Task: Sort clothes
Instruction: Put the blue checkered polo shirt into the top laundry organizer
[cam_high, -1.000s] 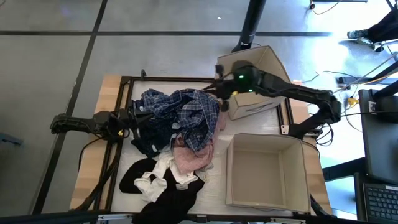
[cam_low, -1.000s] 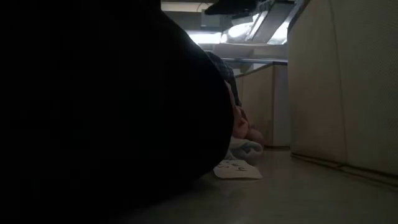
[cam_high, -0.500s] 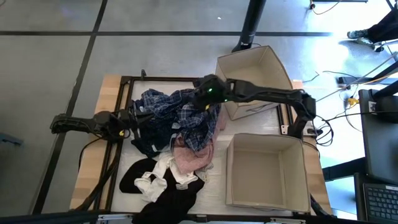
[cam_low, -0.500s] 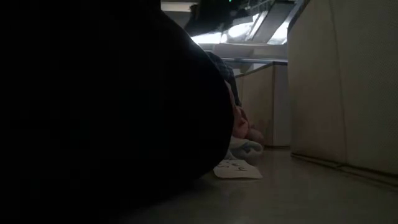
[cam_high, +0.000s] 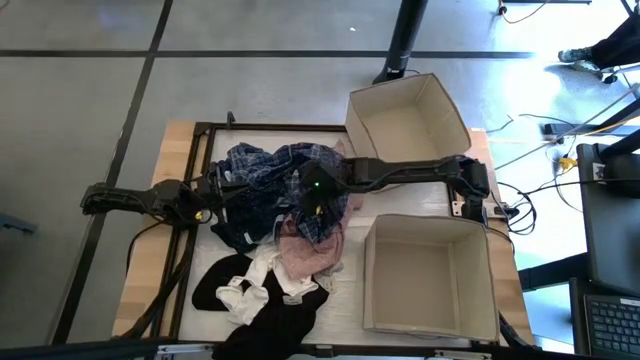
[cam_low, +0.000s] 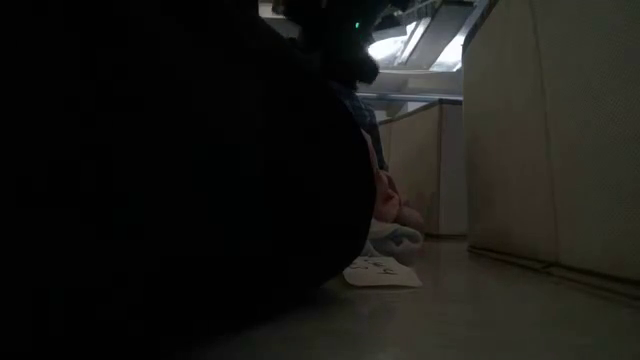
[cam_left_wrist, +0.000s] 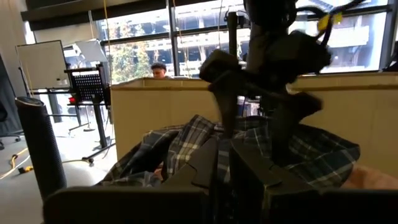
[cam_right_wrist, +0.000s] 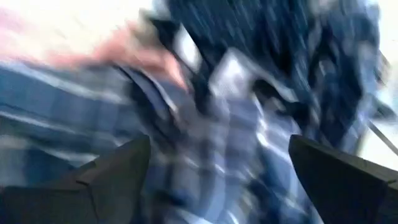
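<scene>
Now the right tool (cam_high: 316, 196), fingers spread wide, hovers over the plaid shirt (cam_high: 300, 180) heaped mid-bench, likely reaching to pick it. Next: lower, pinch fabric. At nine o'clock, the left tool (cam_high: 222, 187) is closed, held level above the clothes.

I can't read any text from here. A small white tag (cam_low: 382, 273) on the table in the low view carries dark marks, but they're too faint for me to make out.
</scene>
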